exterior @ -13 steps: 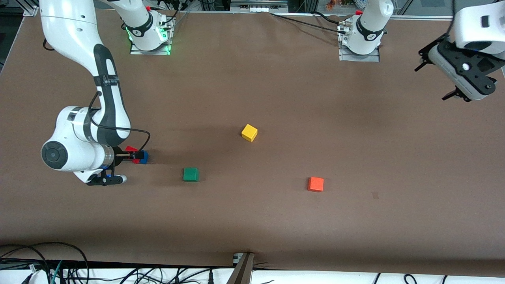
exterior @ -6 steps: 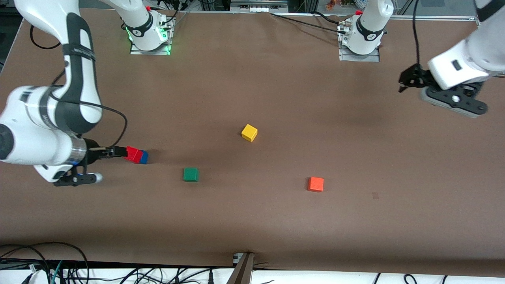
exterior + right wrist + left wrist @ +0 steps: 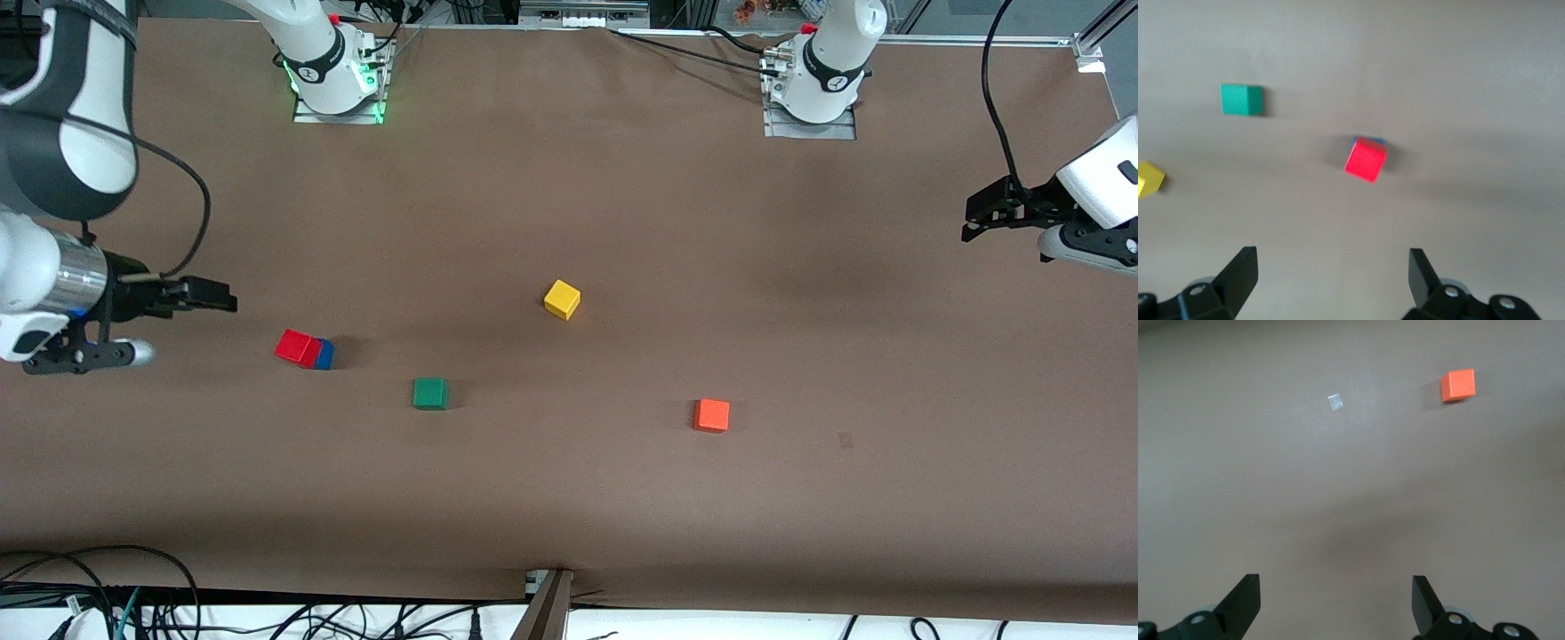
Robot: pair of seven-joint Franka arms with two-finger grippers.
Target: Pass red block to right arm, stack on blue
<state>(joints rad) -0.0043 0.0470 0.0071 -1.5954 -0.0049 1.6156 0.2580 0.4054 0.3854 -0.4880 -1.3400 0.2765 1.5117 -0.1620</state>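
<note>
The red block (image 3: 297,347) sits on the blue cube (image 3: 325,355), toward the right arm's end of the table; only a strip of blue shows beside the red. In the right wrist view the red block (image 3: 1365,161) covers the blue cube (image 3: 1369,140) almost fully. My right gripper (image 3: 216,296) is open and empty, raised above the table and apart from the stack, toward the table's edge at the right arm's end; its fingertips (image 3: 1243,263) frame bare table. My left gripper (image 3: 981,216) is open and empty, up over the left arm's end of the table.
A green cube (image 3: 430,393) lies near the stack, also in the right wrist view (image 3: 1241,99). A yellow cube (image 3: 562,299) lies mid-table. An orange cube (image 3: 711,415) lies nearer the front camera, also in the left wrist view (image 3: 1458,385). Cables run along the front edge.
My right gripper let go of the red block on the blue cube, then rose and drew back toward the table's end. My left arm swung toward its end of the table.
</note>
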